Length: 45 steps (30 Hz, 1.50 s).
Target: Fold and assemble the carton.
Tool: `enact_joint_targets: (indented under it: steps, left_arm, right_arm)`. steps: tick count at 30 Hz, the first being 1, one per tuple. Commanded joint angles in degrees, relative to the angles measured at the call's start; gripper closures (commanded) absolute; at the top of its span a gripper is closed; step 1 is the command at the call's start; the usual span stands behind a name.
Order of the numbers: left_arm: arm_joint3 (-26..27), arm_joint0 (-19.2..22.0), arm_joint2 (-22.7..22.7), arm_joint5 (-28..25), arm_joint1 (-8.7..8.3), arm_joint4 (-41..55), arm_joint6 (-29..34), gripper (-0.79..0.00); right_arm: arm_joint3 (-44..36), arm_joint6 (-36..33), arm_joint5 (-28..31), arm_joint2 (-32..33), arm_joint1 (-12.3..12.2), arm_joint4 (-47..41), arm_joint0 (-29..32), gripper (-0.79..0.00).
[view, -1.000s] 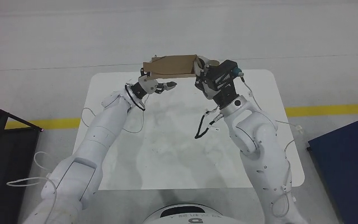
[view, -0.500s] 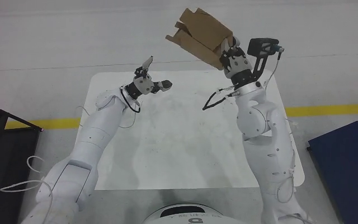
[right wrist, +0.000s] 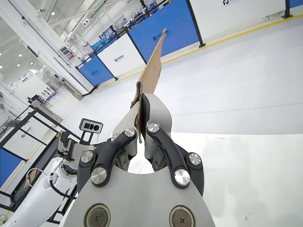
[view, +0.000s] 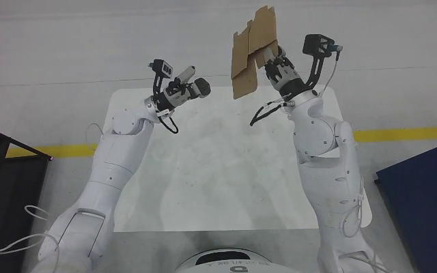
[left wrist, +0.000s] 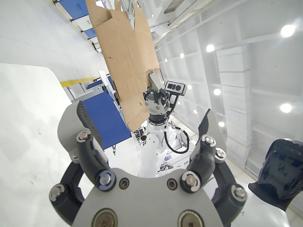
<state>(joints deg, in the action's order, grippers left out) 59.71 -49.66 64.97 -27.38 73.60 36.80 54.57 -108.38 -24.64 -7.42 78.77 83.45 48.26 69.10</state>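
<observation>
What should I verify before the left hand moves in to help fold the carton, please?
1. Right hand shut on the carton: ok, clamped on one edge.
2. Left hand open and free: ok.
3. Carton off the table: ok, held in the air near the far edge.
4. Left hand facing the carton: ok, its wrist view looks at the flat panel, with a gap between.
5. Carton opened into a box: not ok, it is flat with its flaps unfolded.
6. Grip firm enough to resist a push: cannot tell.
</observation>
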Motion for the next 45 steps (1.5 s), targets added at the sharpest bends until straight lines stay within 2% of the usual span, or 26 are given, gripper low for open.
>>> enact_joint_targets:
  steps: [1,8,18,30,34,40,45]
  left_arm:
    - [0.24,-0.4,-0.12,0.33,0.01,-0.24,-0.53,-0.785]
    - [-1.07,-0.1,-1.22,3.45,0.29,-3.05,-3.4,-0.785]
    - [-4.28,2.2,-2.26,0.67,1.35,-1.76,-4.09,-0.785]
    - [-5.15,1.63,-0.11,-0.74,1.4,2.05,-1.98,-0.785]
    - [-5.23,1.47,0.41,-0.79,1.41,2.7,-1.53,-0.785]
    - [-5.89,1.47,0.67,-0.12,1.54,3.21,-1.45,-0.785]
    - [-6.56,1.72,0.64,0.09,1.74,3.4,-1.23,-0.785]
  right_arm:
    - [0.0,0.0,0.0,0.0,0.0,-0.05,0.0,0.0]
    - [-0.36,-0.91,4.45,-5.4,-0.08,3.05,0.65,0.0]
    - [-1.43,-3.46,5.07,-10.05,-0.11,5.56,0.37,0.0]
    - [2.04,-9.92,5.48,-14.98,-0.79,23.27,-1.2,0.0]
    - [2.23,-9.79,4.13,-15.43,-0.81,26.17,-1.32,0.0]
    - [3.22,-8.25,2.71,-16.91,-0.95,35.51,-1.52,0.0]
    - [3.12,-7.25,2.95,-17.65,-0.75,35.25,-1.24,0.0]
